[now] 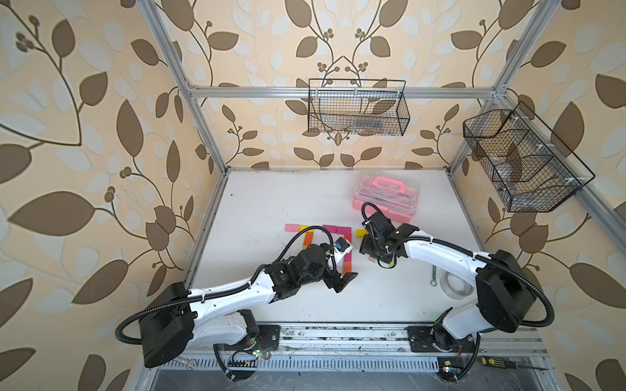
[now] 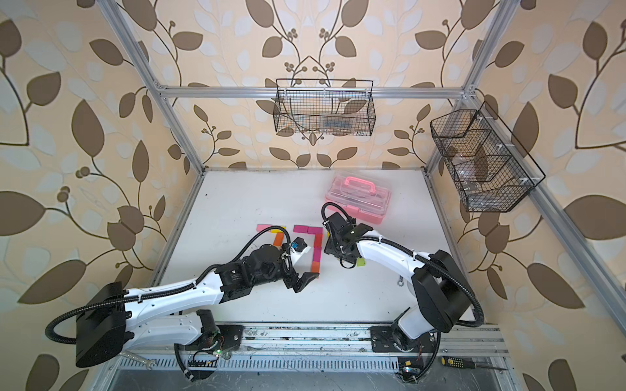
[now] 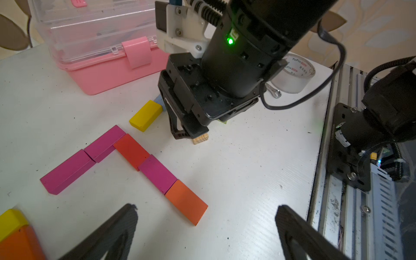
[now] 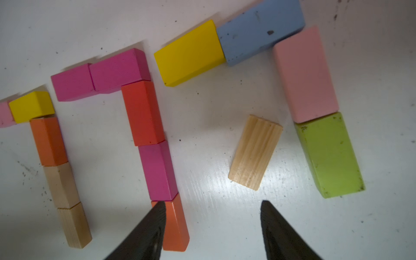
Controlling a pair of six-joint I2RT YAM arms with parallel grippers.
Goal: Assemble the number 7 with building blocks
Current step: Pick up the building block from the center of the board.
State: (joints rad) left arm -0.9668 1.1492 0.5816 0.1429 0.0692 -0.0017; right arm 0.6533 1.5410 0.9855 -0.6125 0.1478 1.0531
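Note:
In the right wrist view the building blocks form three figures of the number 7. One has a pink and yellow [image 4: 31, 105] bar with an orange and wood stem. The middle one has a magenta bar [image 4: 101, 76] and a red, magenta and orange stem [image 4: 155, 168]. The third has a yellow [image 4: 191, 53] and blue bar over a pink [image 4: 304, 76] and green [image 4: 328, 155] stem. A loose wooden block [image 4: 255, 153] lies tilted beside that stem. My right gripper [image 4: 212, 202] hangs open just short of it, empty. My left gripper [image 3: 206, 207] stands wide open and empty by the middle stem's orange end [image 3: 184, 202].
The pink clear-lidded case [image 1: 386, 196] stands behind the right arm. A roll of clear tape [image 1: 454, 286] and a small wrench [image 1: 433, 276] lie at the table's right edge. Two wire baskets hang on the back and right frame rails.

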